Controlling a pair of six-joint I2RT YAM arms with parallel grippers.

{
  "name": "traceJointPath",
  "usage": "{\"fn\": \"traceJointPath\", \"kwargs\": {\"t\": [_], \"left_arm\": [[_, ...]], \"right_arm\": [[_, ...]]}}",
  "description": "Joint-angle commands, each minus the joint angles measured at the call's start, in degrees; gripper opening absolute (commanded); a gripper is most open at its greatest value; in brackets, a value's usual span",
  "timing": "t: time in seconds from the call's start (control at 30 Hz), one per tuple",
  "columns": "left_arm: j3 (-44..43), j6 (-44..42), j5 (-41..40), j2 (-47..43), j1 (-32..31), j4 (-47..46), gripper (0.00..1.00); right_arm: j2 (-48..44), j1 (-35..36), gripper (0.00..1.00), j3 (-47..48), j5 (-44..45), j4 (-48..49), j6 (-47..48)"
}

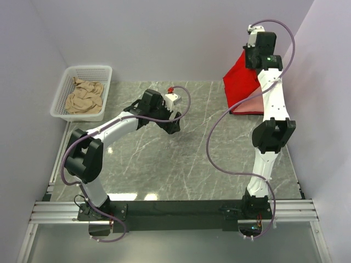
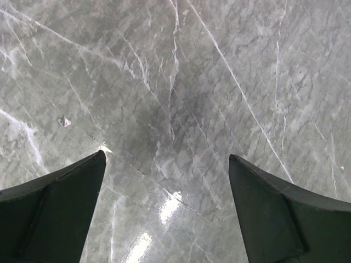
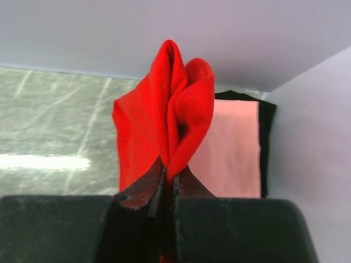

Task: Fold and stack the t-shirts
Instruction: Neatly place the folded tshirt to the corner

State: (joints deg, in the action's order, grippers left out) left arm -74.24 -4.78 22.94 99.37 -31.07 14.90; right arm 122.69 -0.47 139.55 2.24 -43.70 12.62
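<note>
Right gripper (image 3: 167,181): clamped tight on a bunched fold of the red t-shirt (image 3: 159,126), raised at the far right.
Red t-shirt: hanging from the jaws over the stack; lower edge near or touching it, cannot tell which.
Stack: salmon-pink t-shirt (image 3: 230,153) folded flat on a black t-shirt (image 3: 266,137), far right corner of the table (image 2: 175,82).
Left gripper (image 2: 166,159): spread wide, holding nothing, over bare marble left of centre.
Basket (image 1: 60,104): far left, tan t-shirt (image 1: 85,97) crumpled inside, unfolded.
Progress: judged roughly midway; two stacked, red one not yet laid down, tan one left.
</note>
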Motion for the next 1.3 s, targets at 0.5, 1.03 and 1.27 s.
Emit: {"fn": "traceJointPath", "kwargs": {"t": [0.5,1.03,1.27], "left_arm": [[-5.92,0.91,0.18,3.28,-0.83,2.07,0.99],[-11.72,-0.06,-1.49,8.38,-0.83,4.09,0.99],[-14.27,-0.59,-3.60,9.26,-0.57,6.81,0.99]], "right_arm": [[5.62,-7.35,0.00,-3.58,-2.06,13.20,10.40],[12.39,-11.13,0.00,-4.37,2.59,19.26,14.45],[13.54,-11.66,0.35,-5.33,7.16,21.29,14.45]]}}
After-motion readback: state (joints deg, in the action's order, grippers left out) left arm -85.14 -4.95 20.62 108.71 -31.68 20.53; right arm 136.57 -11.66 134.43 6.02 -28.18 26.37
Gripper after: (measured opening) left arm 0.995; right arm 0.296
